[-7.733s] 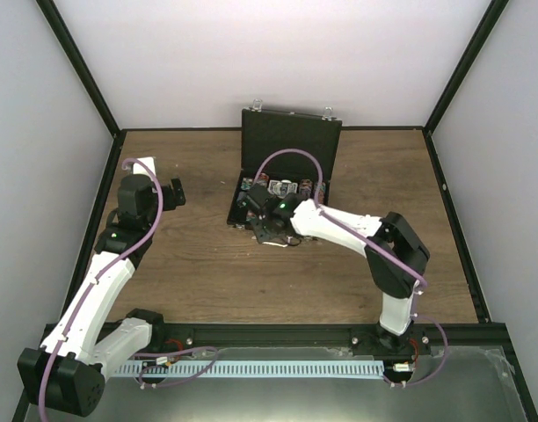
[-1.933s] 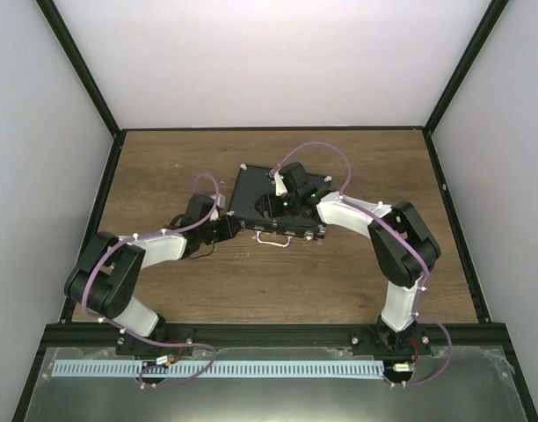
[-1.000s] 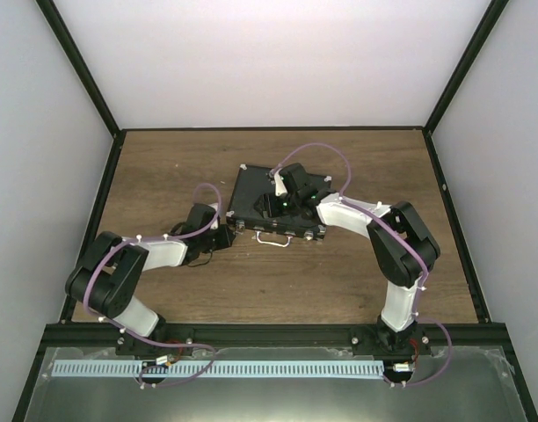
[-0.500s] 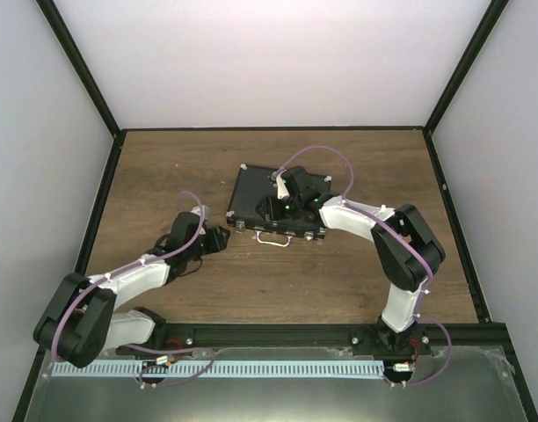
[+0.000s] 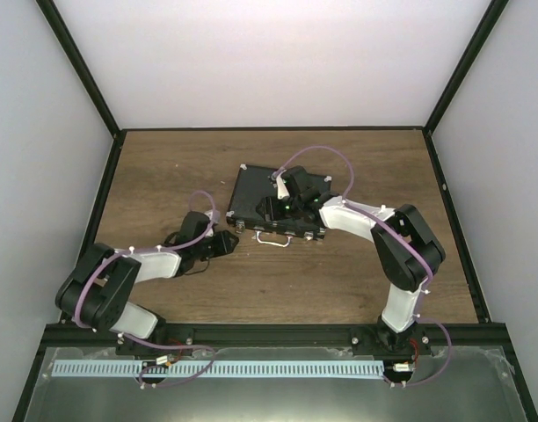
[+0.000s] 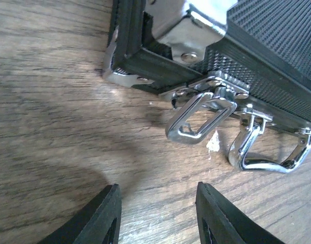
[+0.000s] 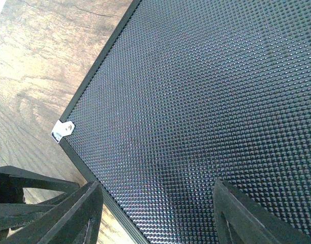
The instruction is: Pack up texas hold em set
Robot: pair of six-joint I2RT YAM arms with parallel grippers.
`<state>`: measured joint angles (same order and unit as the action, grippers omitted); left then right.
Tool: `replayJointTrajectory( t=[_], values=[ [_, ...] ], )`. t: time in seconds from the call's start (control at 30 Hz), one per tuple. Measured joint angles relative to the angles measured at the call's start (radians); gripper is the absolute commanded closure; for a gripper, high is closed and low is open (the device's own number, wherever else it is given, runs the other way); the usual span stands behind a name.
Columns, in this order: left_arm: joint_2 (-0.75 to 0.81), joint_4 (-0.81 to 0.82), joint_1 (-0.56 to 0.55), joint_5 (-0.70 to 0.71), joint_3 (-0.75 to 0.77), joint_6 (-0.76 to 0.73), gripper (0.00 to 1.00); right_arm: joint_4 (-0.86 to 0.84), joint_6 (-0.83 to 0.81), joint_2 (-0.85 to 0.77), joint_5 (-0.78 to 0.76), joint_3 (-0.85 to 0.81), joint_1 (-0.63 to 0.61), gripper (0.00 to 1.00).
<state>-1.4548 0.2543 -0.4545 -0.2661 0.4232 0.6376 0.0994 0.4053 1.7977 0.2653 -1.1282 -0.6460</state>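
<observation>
While right jaws spread over case (image 5: 250, 195), left jaws part-open, empty.

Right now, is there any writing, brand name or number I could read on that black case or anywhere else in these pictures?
None: no word, number or logo can be read anywhere.
The black case shows only a dotted texture on its lid.
Its silver latch, handle and corner plate are plain metal.
The top view is too small to show any print.
</observation>
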Motion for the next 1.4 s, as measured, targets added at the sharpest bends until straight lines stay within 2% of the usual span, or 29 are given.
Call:
replayJointTrajectory(
  t=[0.47,0.97,1.4],
  values=[
    [-0.076,0.029,0.000,0.039,0.052,-0.015,0.68,-0.017,0.000,-0.004,0.001,0.013,0.000,0.40],
    [-0.101,0.064,0.000,0.063,0.060,-0.016,0.67,-0.015,-0.001,-0.004,-0.002,0.013,0.000,0.41],
    [-0.140,0.110,-0.016,0.103,0.073,-0.010,0.73,-0.012,0.000,0.000,-0.008,0.011,0.000,0.43]
  ],
)
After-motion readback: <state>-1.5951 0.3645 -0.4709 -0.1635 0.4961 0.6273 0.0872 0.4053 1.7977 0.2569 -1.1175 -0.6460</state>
